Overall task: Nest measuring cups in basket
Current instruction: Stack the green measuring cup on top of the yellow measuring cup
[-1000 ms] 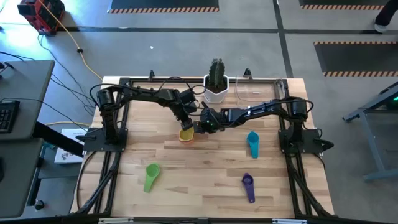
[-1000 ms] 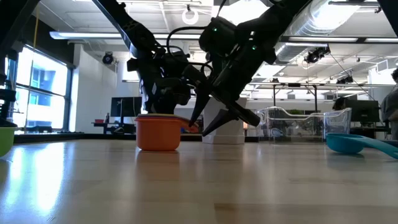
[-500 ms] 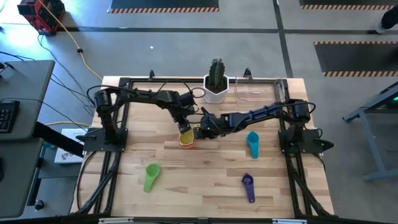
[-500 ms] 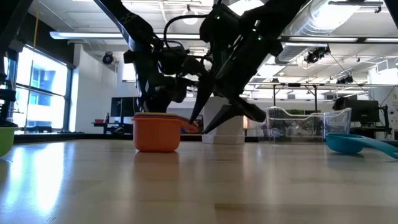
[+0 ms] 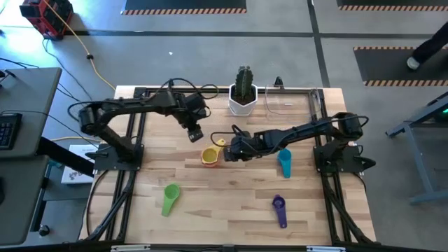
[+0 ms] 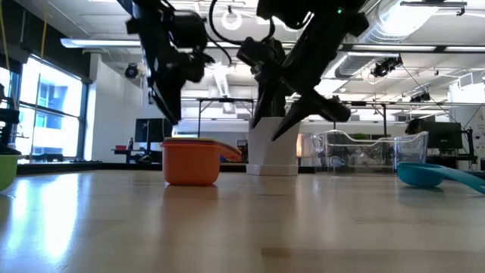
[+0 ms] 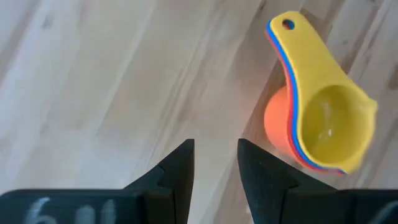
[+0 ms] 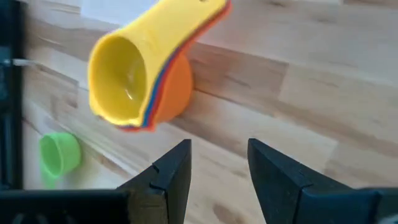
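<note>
A nested stack of measuring cups point(image 5: 210, 155) stands on its orange base on the table, with blue and yellow cups inside and the handles pointing toward the cactus pot. The stack also shows in the left wrist view point(image 7: 323, 118) and the right wrist view point(image 8: 134, 81). My left gripper point(image 5: 195, 134) hovers open, up and to the left of the stack point(image 6: 191, 161). My right gripper point(image 5: 229, 150) hovers open just right of the stack, above the handles. A green cup point(image 5: 170, 197), a teal cup point(image 5: 284, 162) and a purple cup point(image 5: 280, 210) lie apart on the table. The clear basket point(image 5: 290, 101) stands at the far edge.
The white pot with the cactus point(image 5: 243, 98) stands at the far edge, left of the basket and behind the stack. The green cup point(image 8: 59, 152) lies near the left front, the teal and purple cups to the right front. Bare wood lies between them.
My left gripper has risen off the stack and pulled back toward the table's left. My right gripper, whose fingers were low beside the stack's handles, has lifted clear and shifted a little toward the near edge. The stack has stayed on the table.
</note>
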